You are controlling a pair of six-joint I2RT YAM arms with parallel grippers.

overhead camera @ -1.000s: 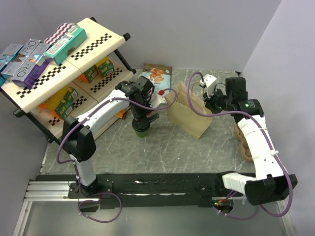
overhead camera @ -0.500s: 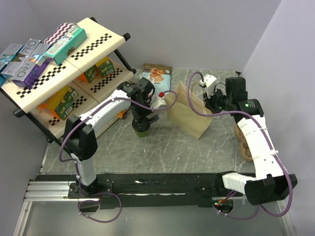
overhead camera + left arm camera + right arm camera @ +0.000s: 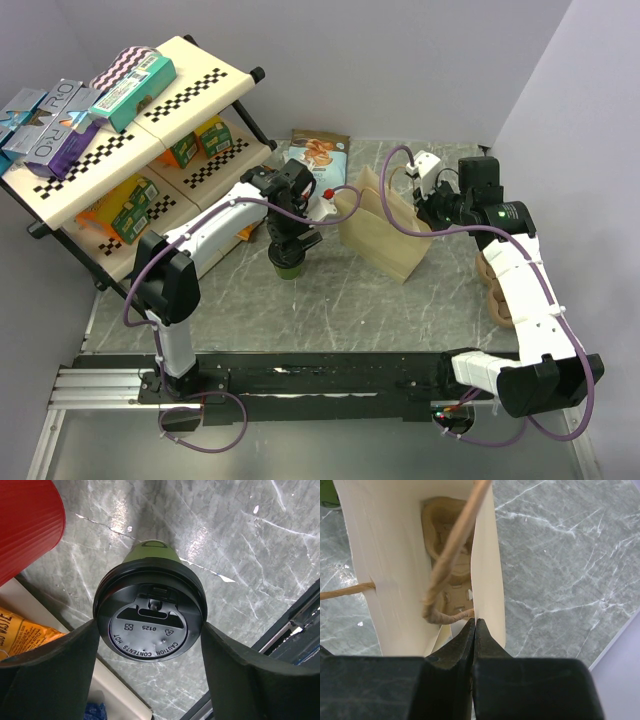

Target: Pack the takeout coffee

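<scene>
Two fingers point(image 3: 60, 665) of the left gripper point(image 3: 150, 626) are touching the coffee point(image 3: 288, 264) lid's opposite sides, seen only from the wrist; overhead, the arm is hiding them. The coffee is standing on the table point(image 3: 330, 300) near the bag point(image 3: 385, 235), whose rim the right gripper point(image 3: 475, 625) is pinching on one side.

Grey marble-pattern bench point(image 3: 340, 300) carries a dark-green paper cup with round black lid point(image 3: 287, 263) at centre and a brown paper bag point(image 3: 385, 240) to its right.
</scene>
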